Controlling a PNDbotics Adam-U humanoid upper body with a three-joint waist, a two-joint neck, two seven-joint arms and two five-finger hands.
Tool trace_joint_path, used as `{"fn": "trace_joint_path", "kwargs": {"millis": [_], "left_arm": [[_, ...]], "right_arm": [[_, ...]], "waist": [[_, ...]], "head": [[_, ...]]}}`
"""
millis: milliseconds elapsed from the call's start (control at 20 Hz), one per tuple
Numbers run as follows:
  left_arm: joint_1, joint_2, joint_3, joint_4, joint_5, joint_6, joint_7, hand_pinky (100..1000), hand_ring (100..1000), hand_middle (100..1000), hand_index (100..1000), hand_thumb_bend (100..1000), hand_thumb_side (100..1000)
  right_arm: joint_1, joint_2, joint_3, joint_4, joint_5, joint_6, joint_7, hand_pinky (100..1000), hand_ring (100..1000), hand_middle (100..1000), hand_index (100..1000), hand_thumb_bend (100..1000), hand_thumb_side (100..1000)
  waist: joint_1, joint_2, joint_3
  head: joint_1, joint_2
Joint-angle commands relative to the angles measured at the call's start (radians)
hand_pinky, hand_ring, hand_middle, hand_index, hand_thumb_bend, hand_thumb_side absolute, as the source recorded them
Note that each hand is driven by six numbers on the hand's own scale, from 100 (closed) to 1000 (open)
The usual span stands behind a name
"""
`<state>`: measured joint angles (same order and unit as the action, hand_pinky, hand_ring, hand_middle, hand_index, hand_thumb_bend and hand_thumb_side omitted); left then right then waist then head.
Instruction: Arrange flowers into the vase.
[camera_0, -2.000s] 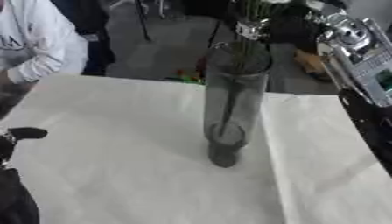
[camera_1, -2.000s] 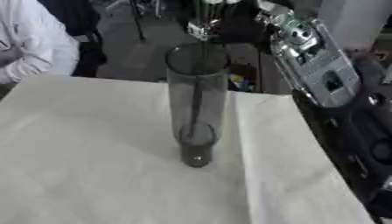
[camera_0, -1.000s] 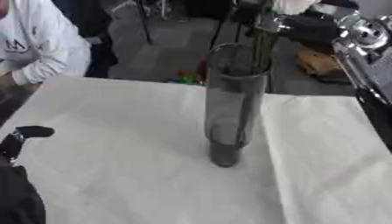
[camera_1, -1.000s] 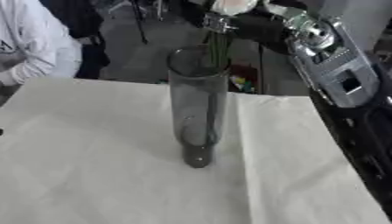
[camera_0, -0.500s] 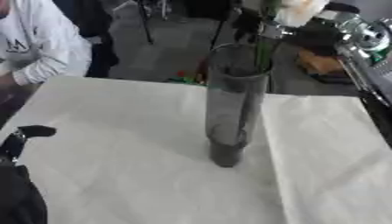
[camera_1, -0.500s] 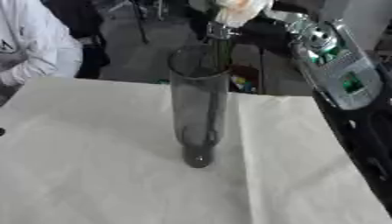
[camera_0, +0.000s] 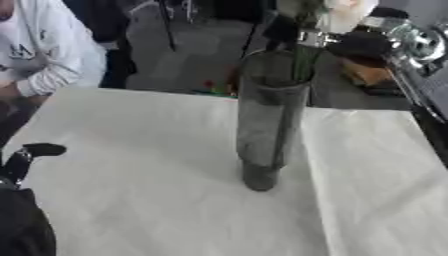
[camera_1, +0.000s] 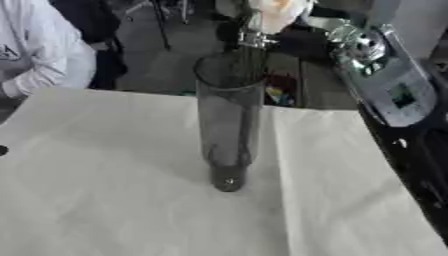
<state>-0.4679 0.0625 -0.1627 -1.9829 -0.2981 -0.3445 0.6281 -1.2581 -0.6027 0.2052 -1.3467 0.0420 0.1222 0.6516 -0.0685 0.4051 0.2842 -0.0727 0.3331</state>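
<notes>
Up top, right hand (camera_0: 363, 44) clenched round a pale flower (camera_1: 276, 14), bloom just above the fingers, green stem (camera_0: 302, 62) dropping below them into the mouth of the tall grey vase (camera_0: 267, 120) on the white table (camera_0: 131, 200). Left hand (camera_0: 31, 155) near the lower corner, grip unclear.

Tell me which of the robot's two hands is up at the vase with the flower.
The right hand, at the vase's rim with the pale flower. The left hand sits low at the table's left edge.
</notes>
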Motion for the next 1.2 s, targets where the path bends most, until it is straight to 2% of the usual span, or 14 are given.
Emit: {"fn": "trace_joint_path", "kwargs": {"millis": [50, 250, 650, 1200], "left_arm": [[-0.008, 0.012, -0.005, -0.017, 0.004, -0.001, -0.004, 487, 773, 743, 803, 158, 954], [-0.007, 0.011, -0.006, -0.017, 0.005, -0.001, -0.005, 486, 772, 743, 804, 158, 955], [-0.005, 0.012, -0.008, -0.017, 0.008, 0.000, -0.008, 483, 773, 744, 803, 156, 955], [-0.003, 0.013, -0.009, -0.017, 0.010, 0.000, -0.009, 481, 774, 743, 801, 154, 955]], "right_arm": [[-0.028, -0.016, -0.002, -0.004, 0.016, -0.017, 0.013, 918, 1000, 767, 897, 480, 903], [-0.031, -0.016, -0.005, -0.005, 0.024, -0.043, 0.023, 925, 1000, 779, 909, 517, 923], [-0.029, -0.018, -0.005, -0.007, 0.035, -0.075, 0.033, 931, 1000, 786, 923, 530, 937], [-0.033, -0.032, 0.000, 0.008, 0.075, -0.124, 0.102, 954, 1000, 836, 971, 577, 906]], "waist": [[0.003, -0.024, 0.002], [0.003, -0.024, 0.002], [0.004, -0.024, 0.000], [0.002, -0.023, -0.003]], "head": [[0.001, -0.004], [0.002, -0.003], [0.004, -0.006], [0.005, -0.009]]}}
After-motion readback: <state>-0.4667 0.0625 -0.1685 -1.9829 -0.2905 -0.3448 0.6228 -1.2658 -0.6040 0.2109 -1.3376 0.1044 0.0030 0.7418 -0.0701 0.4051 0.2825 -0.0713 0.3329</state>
